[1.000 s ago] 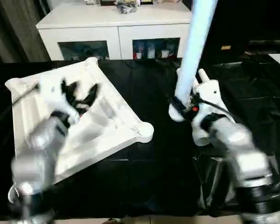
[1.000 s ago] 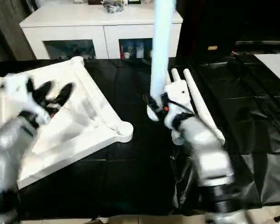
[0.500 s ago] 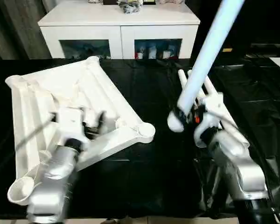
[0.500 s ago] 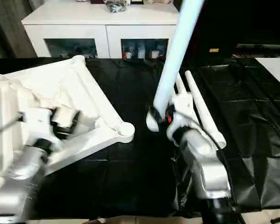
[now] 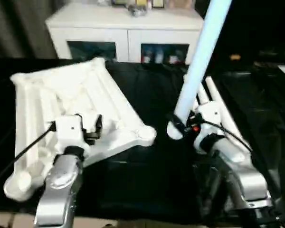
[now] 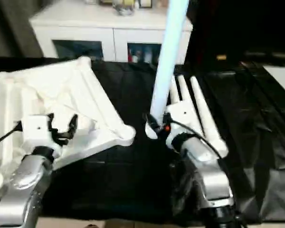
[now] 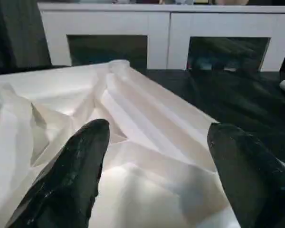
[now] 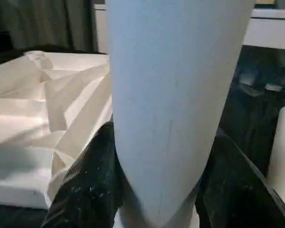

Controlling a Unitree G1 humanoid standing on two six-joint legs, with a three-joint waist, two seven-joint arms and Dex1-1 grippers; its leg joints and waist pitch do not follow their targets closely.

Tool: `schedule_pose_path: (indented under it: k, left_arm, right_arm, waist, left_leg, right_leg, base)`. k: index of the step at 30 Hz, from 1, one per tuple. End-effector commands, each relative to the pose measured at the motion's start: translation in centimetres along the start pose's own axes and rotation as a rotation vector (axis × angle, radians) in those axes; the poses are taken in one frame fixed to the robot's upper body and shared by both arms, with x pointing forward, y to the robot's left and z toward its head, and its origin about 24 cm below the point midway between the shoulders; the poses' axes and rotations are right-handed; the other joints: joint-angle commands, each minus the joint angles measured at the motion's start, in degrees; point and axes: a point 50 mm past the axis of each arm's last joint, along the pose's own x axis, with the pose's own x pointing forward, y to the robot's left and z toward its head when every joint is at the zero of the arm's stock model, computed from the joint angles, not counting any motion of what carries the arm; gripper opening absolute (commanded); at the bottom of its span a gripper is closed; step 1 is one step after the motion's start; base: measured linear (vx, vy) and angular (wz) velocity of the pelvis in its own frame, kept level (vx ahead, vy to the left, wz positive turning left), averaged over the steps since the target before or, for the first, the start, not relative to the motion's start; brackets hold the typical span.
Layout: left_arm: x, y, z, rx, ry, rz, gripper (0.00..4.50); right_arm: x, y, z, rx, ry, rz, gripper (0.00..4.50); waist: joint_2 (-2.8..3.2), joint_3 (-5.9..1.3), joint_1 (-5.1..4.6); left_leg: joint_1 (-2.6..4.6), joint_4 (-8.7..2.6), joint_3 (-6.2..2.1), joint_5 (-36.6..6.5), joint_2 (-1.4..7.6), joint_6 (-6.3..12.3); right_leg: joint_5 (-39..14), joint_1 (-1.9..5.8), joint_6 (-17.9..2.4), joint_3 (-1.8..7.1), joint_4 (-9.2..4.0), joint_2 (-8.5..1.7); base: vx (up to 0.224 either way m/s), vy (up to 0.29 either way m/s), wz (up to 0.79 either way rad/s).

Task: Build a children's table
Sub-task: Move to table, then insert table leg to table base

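Observation:
The children's table lies in parts on black sheeting. Its white tabletop (image 5: pixel 61 95) is upside down at the left, ribs up, with a corner socket (image 5: pixel 145 135) nearest the middle. My left gripper (image 5: pixel 91 128) hovers open just over the ribbed underside (image 7: pixel 147 123), its fingers (image 7: pixel 80 166) holding nothing. My right gripper (image 5: pixel 182 125) is shut on one leg (image 5: pixel 199 52) near its lower end. That leg rises steeply, leaning a little right, and its end hangs just right of the corner socket. In the right wrist view the leg (image 8: pixel 175 95) sits between both fingers (image 8: pixel 90 175).
More white legs (image 5: pixel 213 97) lie side by side on the sheeting behind my right gripper. A white cabinet with dark glass doors (image 5: pixel 123 28) stands along the back. The black sheeting (image 5: pixel 147 175) is crumpled near the front right.
My left gripper has come down and toward me over the tabletop, staying open. The held leg swung out to the right, then back to nearly upright. The camera has also shifted.

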Motion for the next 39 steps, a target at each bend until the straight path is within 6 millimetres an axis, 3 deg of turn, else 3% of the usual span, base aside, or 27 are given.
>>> schedule_pose_path:
  k: [1, 3, 4, 6, 7, 8, 9, 13, 14, 16, 18, 19, 21, 22, 23, 24, 26, 28, 30, 31, 32, 33, 35, 36, 37, 38, 39]
  left_arm:
    - [0.3, -0.6, 0.8, 0.023, -0.026, -0.052, 3.73]
    - [0.4, -0.8, 0.7, 0.018, -0.016, -0.078, 3.73]
    - [0.5, -0.9, 0.5, 0.036, -0.005, -0.094, 3.73]
    - [0.5, -1.0, 0.4, 0.031, 0.003, -0.103, 3.73]
    - [0.5, -1.0, 0.3, 0.03, 0.007, -0.107, 3.73]
    - [0.5, -1.0, 0.3, 0.03, 0.008, -0.107, 3.73]
    - [0.5, -0.9, 0.2, 0.028, 0.012, -0.107, 3.73]
    - [0.0, -0.7, 0.0, 0.031, 0.026, -0.107, 3.73]
    - [0.0, -0.7, 0.0, 0.031, 0.027, -0.108, 3.73]
    - [-0.3, -0.6, -0.1, 0.033, 0.033, -0.109, 3.73]
    - [-0.4, -0.5, -0.1, 0.034, 0.033, -0.113, 3.73]
    - [-0.5, -0.5, 0.0, 0.035, 0.034, -0.122, 3.73]
    - [-0.5, -0.5, 0.0, 0.038, 0.036, -0.129, 3.73]
    - [-0.5, -0.5, -0.1, 0.039, 0.038, -0.134, 3.73]
    - [-0.5, -0.5, -0.1, 0.039, 0.038, -0.134, 3.73]
    - [-0.5, -0.5, -0.1, 0.04, 0.037, -0.146, 3.73]
    - [-0.3, -0.6, -0.4, 0.028, 0.054, -0.187, 3.73]
    - [-0.3, -1.1, -0.7, 0.023, 0.067, -0.287, 3.73]
    - [-0.6, -1.7, -0.9, -0.014, 0.081, -0.428, 3.91]
    - [-0.6, -1.9, -1.1, -0.008, 0.093, -0.489, 4.08]
    - [-0.6, -2.1, -1.5, 0.03, 0.142, -0.604, 4.08]
    - [-0.6, -2.1, -1.5, 0.03, 0.142, -0.604, 4.12]
    - [-0.3, -2.0, -2.2, 0.081, 0.22, -0.736, 4.38]
    - [0.0, -1.9, -2.2, 0.092, 0.236, -0.76, 4.38]
    - [0.1, -1.8, -2.3, 0.099, 0.246, -0.778, 4.38]
    - [0.7, -1.5, -2.3, 0.132, 0.26, -0.801, 4.38]
    - [1.5, -1.2, -2.2, 0.163, 0.283, -0.826, 4.38]
  right_arm:
    - [0.2, 0.8, 0.2, -0.009, -0.011, 0.055, 1.85]
    - [0.4, 0.9, 0.2, -0.005, -0.013, 0.058, 1.85]
    - [0.6, 1.0, 0.3, 0.005, -0.017, 0.061, 1.85]
    - [0.6, 1.0, 0.3, 0.007, -0.016, 0.061, 1.85]
    - [0.7, 1.0, 0.2, 0.008, -0.015, 0.067, 1.85]
    - [0.7, 1.0, 0.2, 0.008, -0.015, 0.069, 1.85]
    - [0.7, 1.1, 0.2, 0.007, -0.012, 0.075, 1.85]
    - [0.5, 1.2, 0.0, 0.016, -0.003, 0.096, 1.85]
    - [0.5, 1.2, 0.0, 0.017, -0.002, 0.097, 1.85]
    - [0.7, 1.3, -0.1, 0.023, -0.001, 0.104, 1.85]
    - [0.8, 1.4, -0.2, 0.025, -0.001, 0.107, 1.85]
    - [0.9, 1.6, -0.2, 0.027, 0.0, 0.111, 1.85]
    - [0.9, 1.6, -0.2, 0.026, 0.0, 0.112, 1.85]
    - [0.9, 1.6, -0.2, 0.025, 0.0, 0.113, 1.85]
    - [0.9, 1.6, -0.2, 0.025, 0.0, 0.113, 1.85]
    - [0.9, 1.5, -0.1, 0.025, -0.003, 0.111, 1.85]
    - [0.7, 1.1, 0.0, 0.022, -0.011, 0.1, 1.85]
    - [0.6, 0.7, 0.2, 0.015, -0.016, 0.086, 1.85]
    - [0.7, 0.3, 0.3, 0.016, -0.021, 0.079, 1.85]
    - [0.7, 0.2, 0.4, 0.013, -0.022, 0.079, 1.85]
    - [0.8, -0.1, 0.6, 0.006, -0.024, 0.086, 1.85]
    - [0.8, -0.1, 0.6, 0.006, -0.024, 0.086, 1.85]
    - [0.9, -0.5, 0.8, -0.001, -0.024, 0.107, 1.85]
    - [0.9, -0.6, 0.9, -0.005, -0.024, 0.121, 1.85]
    - [0.9, -0.6, 1.0, -0.008, -0.024, 0.13, 1.85]
    - [0.8, -0.7, 1.1, -0.009, -0.019, 0.149, 1.85]
    - [0.7, -0.9, 1.2, -0.016, -0.01, 0.179, 1.85]
  waist:
    - [-1.83, -3.24, 2.81]
    - [-1.24, -3.13, 3.05]
    - [-0.63, -3.25, 2.91]
    - [-0.33, -3.17, 2.79]
    - [-0.01, -3.25, 2.63]
    - [-0.09, -3.27, 2.51]
    - [0.3, -3.34, 2.33]
    - [0.38, -3.71, 1.93]
    - [0.01, -3.68, 1.85]
    - [0.02, -3.08, 1.7]
    - [-0.35, -2.86, 1.57]
    - [0.07, -2.4, 1.44]
    - [0.18, -2.15, 1.05]
    - [0.08, -1.99, 0.88]
    - [0.01, -2.25, 0.8]
    - [0.28, -2.25, 0.76]
    - [0.69, -3.49, 0.86]
    - [0.39, -4.89, 1.16]
    - [0.27, -5.62, 1.34]
    - [0.26, -6.1, 1.5]
    - [0.06, -5.77, 1.58]
    - [0.09, -5.8, 1.69]
    - [0.79, -5.19, 1.81]
    - [0.76, -4.74, 1.66]
    - [0.79, -3.86, 1.47]
    - [1.02, -3.55, 1.45]
    - [1.2, -3.14, 1.32]
  left_leg:
    - [-0.64, -0.59, 0.85, -2.2, 0.49, 1.06]
    - [0.06, -2.19, 0.8, -3.2, 1.34, -0.29]
    - [0.81, -3.21, 0.9, -6.6, 1.75, -1.81]
    - [1.19, -3.64, 0.84, -9.4, 2.14, -2.21]
    - [1.8, -4.24, 0.7, -13.0, 2.87, -2.73]
    - [1.92, -4.5, 0.61, -14.0, 3.13, -2.86]
    - [2.13, -4.98, 0.35, -15.8, 3.59, -3.11]
    - [2.34, -5.78, 0.34, -16.4, 4.11, -3.17]
    - [2.57, -5.89, 0.54, -17.5, 4.11, -3.24]
    - [3.51, -6.23, 0.92, -25.4, 3.79, -4.15]
    - [4.13, -6.33, 1.08, -29.2, 3.57, -4.15]
    - [5.26, -6.35, 1.24, -32.7, 3.34, -3.54]
    - [5.75, -6.33, 1.27, -34.3, 2.98, -3.48]
    - [6.44, -6.51, 1.3, -35.2, 3.03, -3.44]
    - [6.22, -6.86, 1.2, -33.6, 3.18, -3.22]
    - [6.08, -7.07, 1.2, -32.9, 3.25, -3.05]
    - [4.88, -7.12, 1.24, -23.3, 3.44, -2.09]
    - [3.84, -5.28, 1.24, -6.2, 3.47, -1.29]
    - [3.41, -3.89, 1.19, 5.5, 3.05, -0.32]
    - [3.1, -2.47, 1.36, 14.5, 2.53, 0.96]
    - [2.19, -2.13, 1.93, 12.4, 1.89, 1.35]
    - [2.09, -2.24, 1.98, 9.8, 1.79, 1.25]
    - [2.2, -3.05, 1.98, 0.7, 2.39, 0.59]
    - [2.42, -3.49, 2.1, -3.5, 2.52, 0.03]
    - [2.8, -4.55, 2.03, -13.5, 3.06, -2.75]
    - [3.06, -4.84, 2.01, -16.4, 3.14, -3.58]
    - [3.5, -5.15, 1.95, -21.2, 3.07, -4.82]
  right_leg:
    - [-30.2, 2.45, 5.0, 6.59, -10.36, -8.53]
    - [-26.5, 1.73, 5.3, 5.42, -9.79, -6.82]
    - [-20.7, 1.42, 3.5, 4.01, -9.17, -5.17]
    - [-19.1, 1.25, 1.7, 3.56, -9.12, -4.8]
    - [-16.1, 1.1, -1.3, 3.35, -8.67, -4.44]
    - [-14.9, 1.17, -2.1, 3.3, -8.47, -4.39]
    - [-12.8, 1.32, -3.8, 3.21, -8.16, -4.48]
    - [-3.8, 1.93, -7.2, 3.13, -7.62, -4.9]
    - [-4.6, 2.08, -7.2, 3.11, -7.76, -5.01]
    - [-14.7, 2.26, -5.8, 3.13, -8.85, -5.31]
    - [-20.6, 2.47, -4.7, 2.91, -9.7, -5.26]
    - [-26.4, 2.43, -3.6, 2.46, -10.82, -5.09]
    - [-29.5, 2.85, -2.7, 1.97, -11.69, -4.96]
    - [-29.9, 2.87, -2.3, 1.76, -12.27, -4.92]
    - [-27.7, 3.76, -2.6, 1.88, -12.04, -4.99]
    - [-26.3, 4.1, -2.9, 1.96, -11.87, -4.96]
    - [-13.2, 5.13, -4.9, 2.77, -10.44, -5.27]
    - [9.7, 4.8, -7.4, 3.39, -7.39, -5.63]
    - [23.5, 4.37, -7.9, 3.41, -5.73, -5.12]
    - [34.2, 3.44, -8.4, 3.51, -4.15, -4.17]
    - [35.4, 2.63, -8.4, 3.93, -3.95, -3.99]
    - [33.3, 2.74, -8.2, 3.95, -4.01, -4.06]
    - [22.7, 2.2, -8.5, 3.92, -4.91, -4.49]
    - [16.9, 1.83, -8.7, 3.95, -5.57, -4.45]
    - [2.2, 1.87, -9.0, 4.14, -6.59, -4.91]
    - [-2.4, 1.65, -8.8, 4.19, -6.96, -4.93]
    - [-10.7, 1.31, -7.9, 4.39, -7.63, -5.05]
  base:
    - [-0.033, -0.14, -0.07]
    - [-0.03, -0.116, -0.04]
    - [-0.024, -0.054, 0.01]
    - [-0.012, -0.027, 0.01]
    - [0.0, 0.0, 0.0]
    - [0.0, 0.0, 0.0]
    - [0.005, 0.069, 0.03]
    - [0.009, 0.083, -0.02]
    - [0.011, 0.08, -0.05]
    - [0.011, 0.059, -0.05]
    - [0.006, 0.026, -0.03]
    - [0.0, 0.0, 0.0]
    - [0.0, 0.0, 0.0]
    - [0.0, 0.0, 0.0]
    - [0.0, 0.0, 0.0]
    - [0.053, 0.024, -0.06]
    - [0.069, 0.02, -0.04]
    - [0.066, 0.009, 0.0]
    - [0.027, 0.003, 0.0]
    - [0.0, 0.0, 0.0]
    - [0.0, 0.0, 0.0]
    - [0.0, 0.0, 0.0]
    - [-0.057, -0.015, 0.01]
    - [-0.079, -0.015, 0.0]
    - [-0.094, -0.006, -0.01]
    - [-0.094, -0.006, -0.01]
    - [-0.099, 0.002, 0.0]
